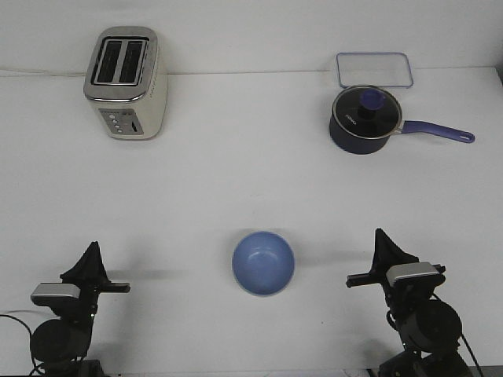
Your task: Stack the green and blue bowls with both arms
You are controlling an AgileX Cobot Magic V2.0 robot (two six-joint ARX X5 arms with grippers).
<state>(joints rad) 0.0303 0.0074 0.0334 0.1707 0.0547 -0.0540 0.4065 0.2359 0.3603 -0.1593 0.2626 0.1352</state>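
Note:
The blue bowl (pixel 263 263) stands upright on the white table, near the front and midway between the two arms. No green bowl shows in the front view. My left gripper (pixel 93 248) rests at the front left, well to the left of the bowl, with its fingers pointing about level toward the back and together, holding nothing. My right gripper (pixel 380 235) rests at the front right, to the right of the bowl, also with its fingers together and empty. Neither gripper touches the bowl.
A cream and silver toaster (pixel 126 84) stands at the back left. A dark navy lidded saucepan (pixel 364 119) with a purple handle stands at the back right. A clear rectangular lid or tray (pixel 375 69) lies behind it.

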